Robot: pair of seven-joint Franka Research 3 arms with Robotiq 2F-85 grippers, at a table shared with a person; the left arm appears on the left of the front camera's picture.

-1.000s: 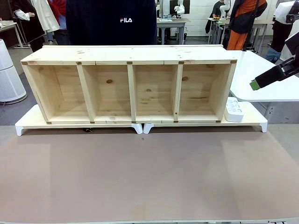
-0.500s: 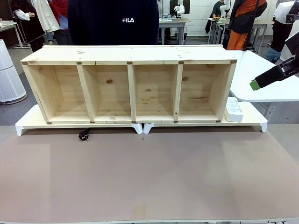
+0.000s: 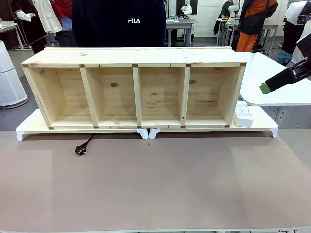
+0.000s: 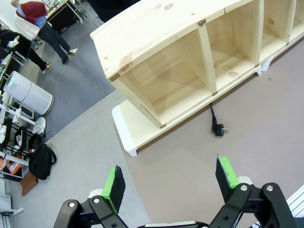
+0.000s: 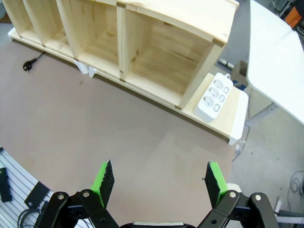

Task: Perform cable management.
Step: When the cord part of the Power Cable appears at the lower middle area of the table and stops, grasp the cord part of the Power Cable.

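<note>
The cable lies on the brown table top, towards the robot's left. Its black plug rests flat just in front of the white riser that carries the wooden shelf, and its thin cord runs back from the plug to the riser's front edge, below the divider between the leftmost compartment and the next. Where the cord goes past that edge cannot be made out. In the left wrist view the left gripper hangs high above the table's near left corner, its green-padded fingers spread wide with nothing between them, well apart from the cable. The right gripper is likewise held high with its fingers wide apart and empty, above the table near the white power strip at the shelf's right end. A person in a dark top stands behind the shelf.
</note>
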